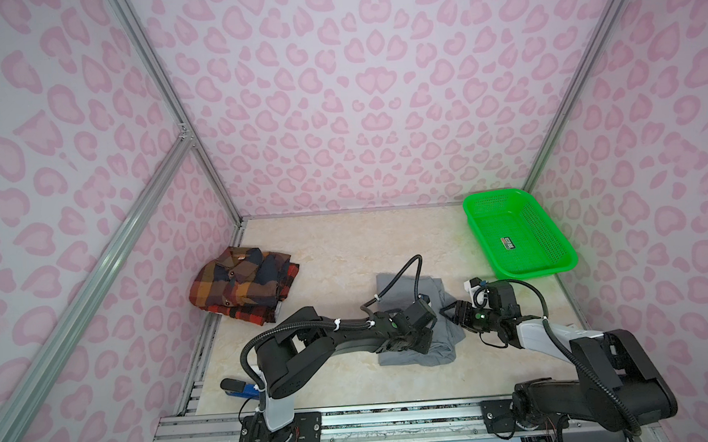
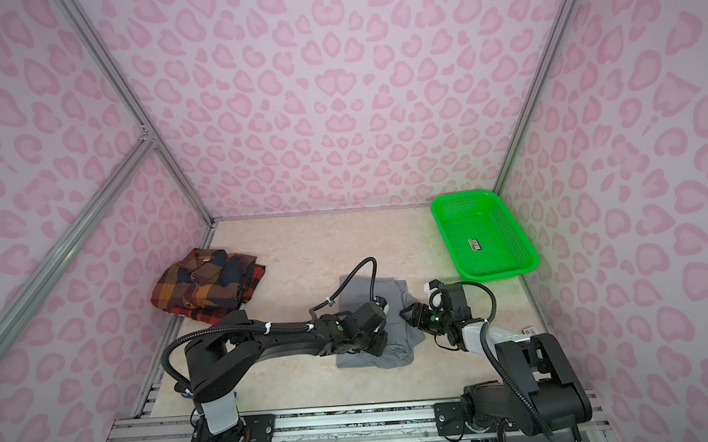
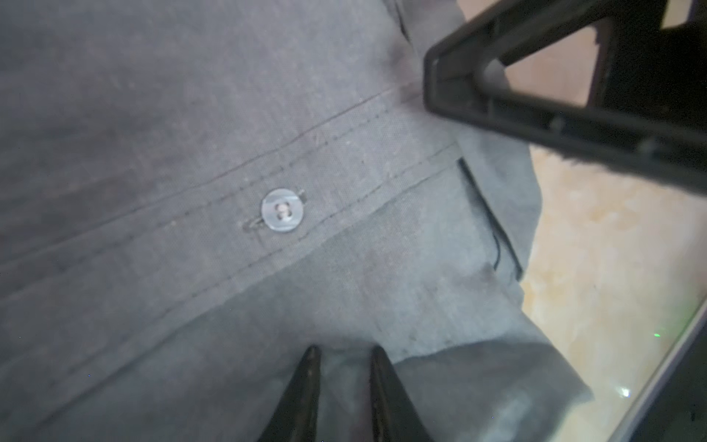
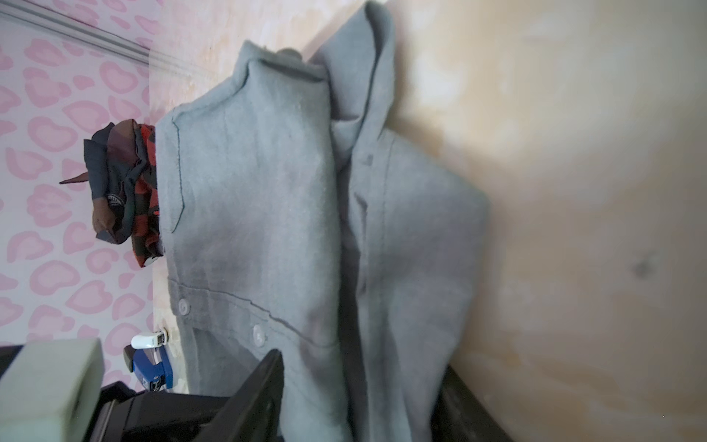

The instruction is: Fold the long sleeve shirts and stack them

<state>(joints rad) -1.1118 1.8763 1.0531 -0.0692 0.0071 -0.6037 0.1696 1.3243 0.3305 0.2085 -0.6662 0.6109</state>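
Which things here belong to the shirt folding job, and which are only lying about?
For the job: gray shirt, plaid shirt.
Lying about: green mesh basket, small blue object by the left arm's base.

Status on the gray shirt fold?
Left fingers narrowly apart on gray shirt, grip unclear. Right fingers open, straddling its edge. Plaid shirt folded, set apart. Nothing blocking.
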